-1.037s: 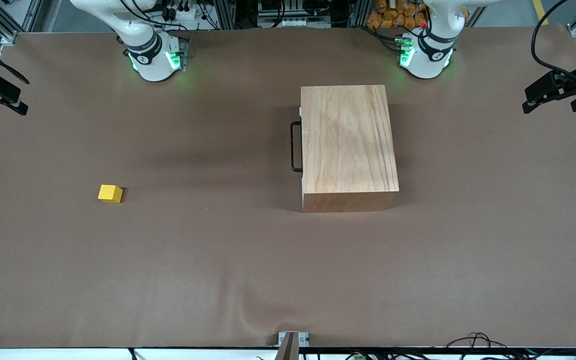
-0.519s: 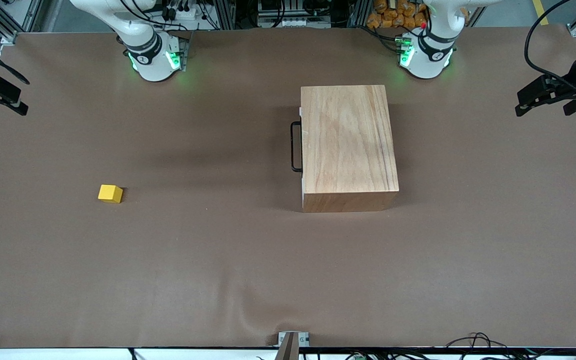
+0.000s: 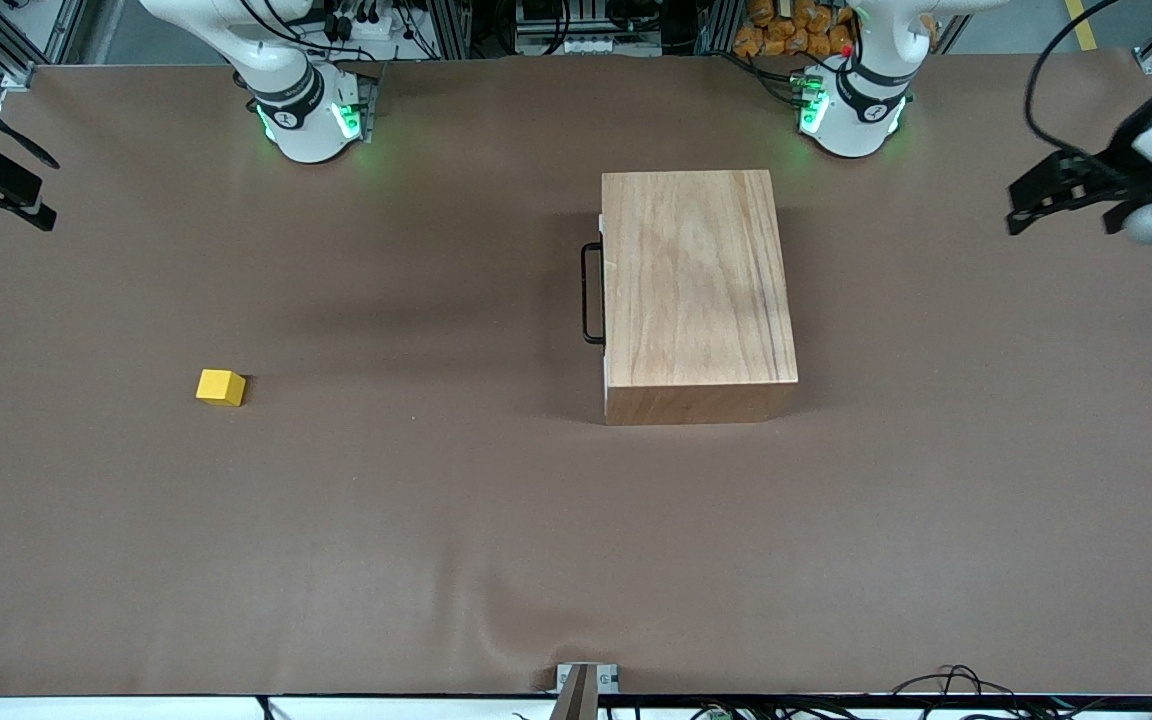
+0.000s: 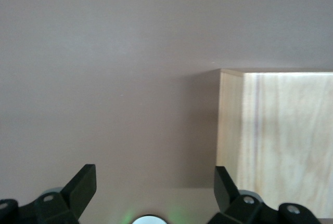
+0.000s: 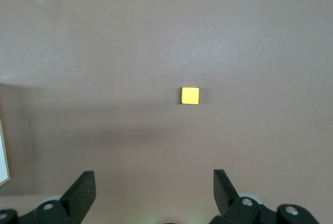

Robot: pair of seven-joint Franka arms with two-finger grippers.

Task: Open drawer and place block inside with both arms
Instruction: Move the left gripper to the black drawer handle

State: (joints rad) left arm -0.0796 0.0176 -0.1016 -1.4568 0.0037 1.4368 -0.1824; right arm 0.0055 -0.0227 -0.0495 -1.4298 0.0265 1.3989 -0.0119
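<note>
Jaws spread wide and empty on both the left gripper (image 3: 1021,208) and the right gripper (image 3: 36,210), each hanging over its own end of the brown bench (image 3: 436,520), while the small yellow cube (image 3: 221,387) sits toward the right arm's end and the light wooden box (image 3: 696,290), long axis running toward the front camera, keeps its drawer (image 3: 602,300) shut with the thin black loop handle (image 3: 591,294) facing the cube's end.

A wide table (image 3: 436,520) covered in plain brown sheeting carries just two loose things. A light wood box (image 3: 696,290) stands toward the left arm's end, its drawer (image 3: 603,300) shut flush, with the thin black loop handle (image 3: 591,293) facing the right arm's end. The small yellow block (image 3: 221,387) lies well apart from it, toward the right arm's end and a little nearer the front camera. Both arm bases (image 3: 311,115) stand on the table's farthest edge
</note>
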